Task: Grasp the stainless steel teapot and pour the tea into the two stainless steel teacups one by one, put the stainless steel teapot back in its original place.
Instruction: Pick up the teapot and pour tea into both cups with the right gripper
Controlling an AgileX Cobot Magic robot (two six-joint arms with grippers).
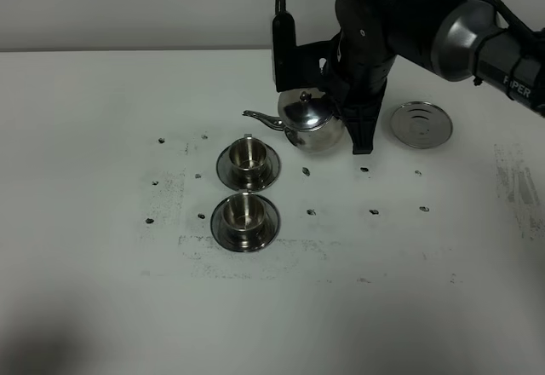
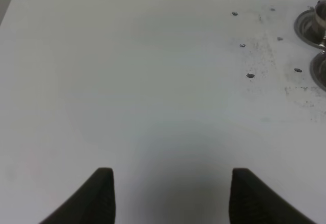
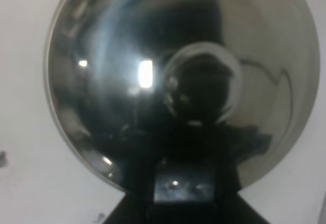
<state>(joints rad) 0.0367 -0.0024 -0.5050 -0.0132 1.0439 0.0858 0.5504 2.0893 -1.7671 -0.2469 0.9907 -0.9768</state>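
The stainless steel teapot [image 1: 311, 124] is upright between the cups and the coaster, its thin spout pointing left toward the far cup. My right gripper [image 1: 347, 112] is shut on its handle side. In the right wrist view the pot's shiny lid and knob [image 3: 201, 84] fill the frame just beyond the gripper [image 3: 178, 183]. Two steel teacups on saucers stand left of the pot, one far [image 1: 248, 158] and one near [image 1: 244, 216]. The flat steel coaster disc [image 1: 421, 124] lies bare to the right. My left gripper [image 2: 170, 193] is open and empty over bare table.
The white table [image 1: 102, 222] carries small dark marks and scuffs around the cups. The saucers' edges [image 2: 308, 28] show at the side of the left wrist view. The right arm's black links hang over the teapot. The left arm does not show in the exterior view.
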